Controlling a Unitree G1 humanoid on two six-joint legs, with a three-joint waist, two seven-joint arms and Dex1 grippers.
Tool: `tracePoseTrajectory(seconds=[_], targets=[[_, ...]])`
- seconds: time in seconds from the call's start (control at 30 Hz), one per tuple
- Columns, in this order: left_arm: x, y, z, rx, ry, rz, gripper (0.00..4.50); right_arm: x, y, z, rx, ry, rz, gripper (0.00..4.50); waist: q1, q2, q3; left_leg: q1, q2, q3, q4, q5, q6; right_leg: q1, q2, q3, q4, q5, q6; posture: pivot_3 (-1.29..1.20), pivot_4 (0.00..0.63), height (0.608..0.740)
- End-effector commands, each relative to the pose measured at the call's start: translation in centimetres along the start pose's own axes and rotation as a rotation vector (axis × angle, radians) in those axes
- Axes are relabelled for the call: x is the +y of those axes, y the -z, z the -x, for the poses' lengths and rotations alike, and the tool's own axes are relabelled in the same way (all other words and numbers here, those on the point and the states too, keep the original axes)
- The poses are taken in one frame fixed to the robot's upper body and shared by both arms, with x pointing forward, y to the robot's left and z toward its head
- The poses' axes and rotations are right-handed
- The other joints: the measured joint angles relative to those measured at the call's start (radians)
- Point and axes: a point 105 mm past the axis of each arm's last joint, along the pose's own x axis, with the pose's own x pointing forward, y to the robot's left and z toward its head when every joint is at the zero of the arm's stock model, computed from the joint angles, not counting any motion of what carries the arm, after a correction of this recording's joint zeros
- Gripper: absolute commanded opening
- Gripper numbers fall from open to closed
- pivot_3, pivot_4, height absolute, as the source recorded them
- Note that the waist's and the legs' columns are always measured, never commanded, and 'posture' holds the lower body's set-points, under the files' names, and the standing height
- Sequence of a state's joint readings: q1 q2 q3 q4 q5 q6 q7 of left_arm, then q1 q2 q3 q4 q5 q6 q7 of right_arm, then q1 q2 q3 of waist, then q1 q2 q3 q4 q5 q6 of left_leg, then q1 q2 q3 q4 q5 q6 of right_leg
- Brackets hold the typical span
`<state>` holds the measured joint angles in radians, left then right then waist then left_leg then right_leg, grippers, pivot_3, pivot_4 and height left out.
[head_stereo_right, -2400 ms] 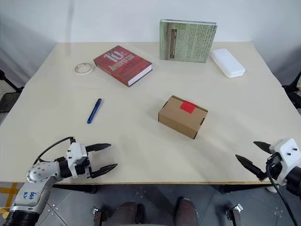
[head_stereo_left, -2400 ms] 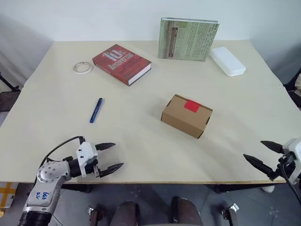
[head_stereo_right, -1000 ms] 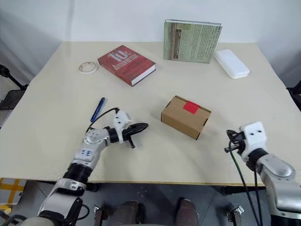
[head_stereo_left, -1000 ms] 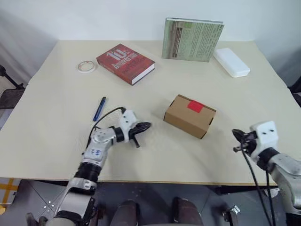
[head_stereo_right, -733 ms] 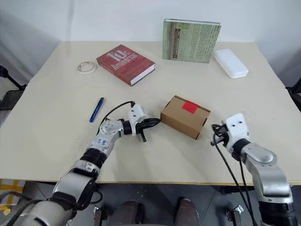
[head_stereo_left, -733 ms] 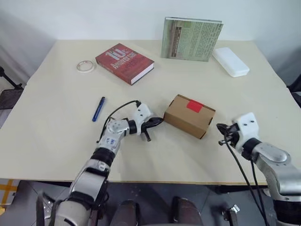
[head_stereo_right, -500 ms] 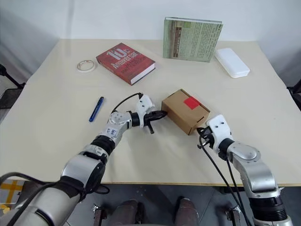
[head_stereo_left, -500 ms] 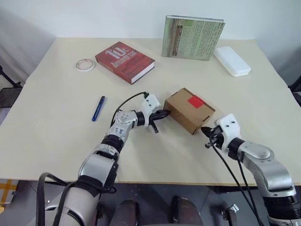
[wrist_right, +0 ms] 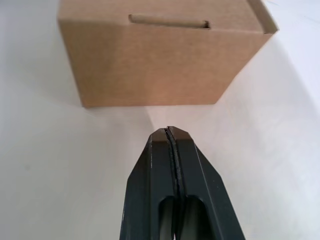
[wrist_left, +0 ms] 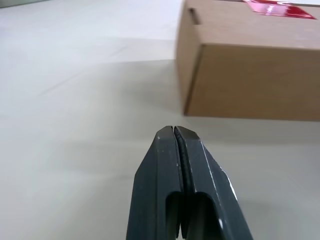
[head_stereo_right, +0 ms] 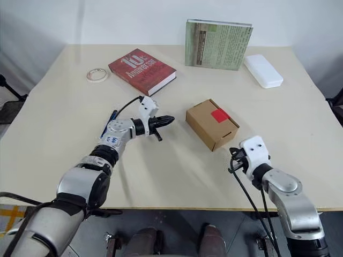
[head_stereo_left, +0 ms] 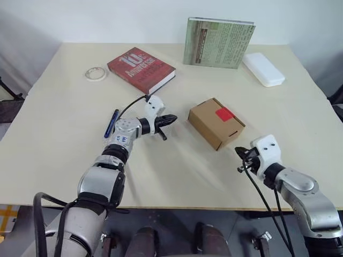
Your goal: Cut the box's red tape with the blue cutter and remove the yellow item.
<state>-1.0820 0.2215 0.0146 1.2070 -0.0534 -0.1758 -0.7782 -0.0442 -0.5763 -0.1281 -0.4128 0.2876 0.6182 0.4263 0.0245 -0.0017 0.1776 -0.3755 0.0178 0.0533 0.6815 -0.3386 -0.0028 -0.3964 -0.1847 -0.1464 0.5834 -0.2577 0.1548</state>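
Since half a second ago the left gripper (head_stereo_left: 172, 118), clenched and empty, has drawn back from the box (head_stereo_left: 216, 123), which the clenched right gripper (head_stereo_left: 239, 154) faces from its near side, red tape (head_stereo_left: 224, 113) on top, blue cutter (head_stereo_left: 111, 122) behind the left wrist, on the beige table (head_stereo_left: 64, 150); the right wrist view shows the box's flap slot (wrist_right: 169, 22).

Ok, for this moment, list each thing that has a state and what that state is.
box: flaps closed, flat on the table.
red tape: uncut, across the top seam.
blue cutter: lying on the table, untouched.
left claw: shut, empty, near the box's left side.
right claw: shut, empty, near the box's front corner.
green book: standing upright.
red book: closed, lying flat.
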Motion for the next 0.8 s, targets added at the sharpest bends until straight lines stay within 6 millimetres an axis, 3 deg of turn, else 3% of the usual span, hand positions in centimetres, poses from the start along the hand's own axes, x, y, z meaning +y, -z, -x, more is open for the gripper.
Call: tracePoseTrajectory(seconds=[0.03,0.17,0.33,0.5,0.8], targets=[[2.3,-2.3,0.9,-0.063,-0.110,-0.008,0.03,-0.3,-1.2,0.6,-0.044,0.030,0.013,0.00,-0.001,0.000,0.000,0.000,0.000,0.000,0.000,0.000,0.000,0.000,0.000,0.000,0.000,0.000,0.000,0.00,0.150,0.740],[4.0,-2.7,1.4,-0.076,-0.226,0.037,0.03,-0.4,-1.5,0.4,-0.055,0.041,0.005,0.00,-0.001,-0.001,0.001,0.000,0.000,0.000,0.000,0.000,0.000,0.000,0.000,0.000,0.000,0.000,0.000,0.00,0.150,0.740],[3.9,-2.4,0.7,-0.043,-0.253,0.029,0.03,-1.0,-2.2,-0.2,-0.067,0.065,0.006,0.00,0.000,-0.001,0.001,0.000,0.000,0.000,0.000,0.000,0.000,0.000,0.000,0.000,0.000,0.000,0.001,0.00,0.150,0.740],[2.7,-2.9,-0.9,-0.029,-0.227,0.020,0.03,-1.5,-2.5,-1.3,-0.065,0.096,0.004,0.00,0.000,-0.002,0.001,0.000,0.000,0.000,0.000,0.000,0.000,0.000,0.000,0.000,0.000,0.000,0.001,0.00,0.150,0.740],[-0.9,-3.8,-3.9,-0.039,-0.077,0.008,0.03,0.7,-3.6,-3.4,-0.088,0.017,0.009,0.00,-0.004,-0.002,0.001,0.000,0.000,0.000,0.000,0.000,0.000,0.000,0.000,0.000,0.000,0.000,0.001,0.00,0.150,0.740]])
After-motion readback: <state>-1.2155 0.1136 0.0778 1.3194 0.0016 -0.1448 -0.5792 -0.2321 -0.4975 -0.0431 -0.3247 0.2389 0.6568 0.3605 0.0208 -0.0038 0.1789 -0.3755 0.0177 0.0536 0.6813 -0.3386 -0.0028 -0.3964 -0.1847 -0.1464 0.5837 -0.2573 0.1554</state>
